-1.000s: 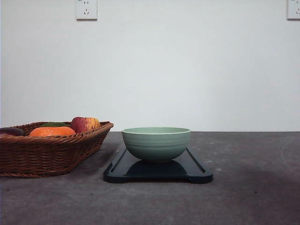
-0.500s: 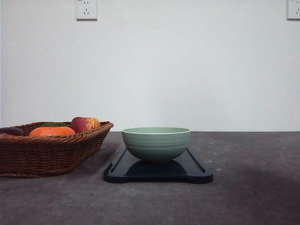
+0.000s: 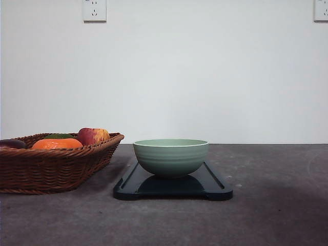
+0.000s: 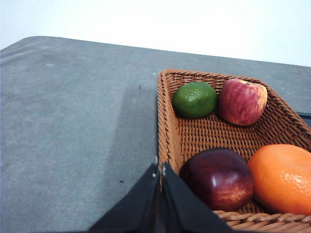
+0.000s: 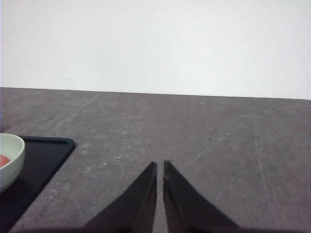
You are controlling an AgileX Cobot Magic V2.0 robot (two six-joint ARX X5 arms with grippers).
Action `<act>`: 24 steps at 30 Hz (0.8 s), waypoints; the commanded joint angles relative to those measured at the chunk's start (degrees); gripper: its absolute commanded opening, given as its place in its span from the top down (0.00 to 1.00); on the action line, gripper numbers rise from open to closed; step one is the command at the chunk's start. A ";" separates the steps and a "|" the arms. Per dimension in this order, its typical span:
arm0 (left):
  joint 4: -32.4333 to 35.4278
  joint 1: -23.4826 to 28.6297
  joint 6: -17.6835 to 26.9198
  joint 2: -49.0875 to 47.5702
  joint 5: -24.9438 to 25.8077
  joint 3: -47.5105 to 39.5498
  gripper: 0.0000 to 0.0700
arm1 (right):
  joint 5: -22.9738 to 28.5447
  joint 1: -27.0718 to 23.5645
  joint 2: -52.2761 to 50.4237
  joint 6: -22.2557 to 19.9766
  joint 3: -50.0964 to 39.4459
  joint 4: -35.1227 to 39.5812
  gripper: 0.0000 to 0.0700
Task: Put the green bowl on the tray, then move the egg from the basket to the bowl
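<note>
On grey table (image 3: 277,215), tray (image 3: 215,187) before white wall (image 3: 205,77).

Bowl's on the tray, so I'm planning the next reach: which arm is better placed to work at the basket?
Left. The left gripper, shut, sits right at the basket rim. The right gripper, also shut, hangs over bare table beside the tray and green bowl.

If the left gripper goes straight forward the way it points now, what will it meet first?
Probably the near corner rim of the basket: the shut left gripper points right at it. Just beyond sits the dark red fruit. Depth is unclear, so it might pass above.
</note>
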 commanded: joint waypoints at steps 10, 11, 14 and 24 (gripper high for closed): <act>-0.44 0.04 0.42 0.07 -0.09 -1.07 1.00 | 0.04 -0.01 0.00 0.63 -0.24 0.63 0.98; -0.44 0.04 0.42 0.07 -0.09 -1.07 1.00 | 0.04 -0.02 0.00 0.63 -0.25 0.63 0.98; -0.44 0.04 0.42 0.07 -0.09 -1.07 1.00 | 0.04 -0.01 0.00 0.61 -0.25 0.62 0.98; -0.44 0.04 0.41 0.07 -0.09 -1.07 1.00 | 0.04 -0.02 0.00 0.62 -0.24 0.63 0.98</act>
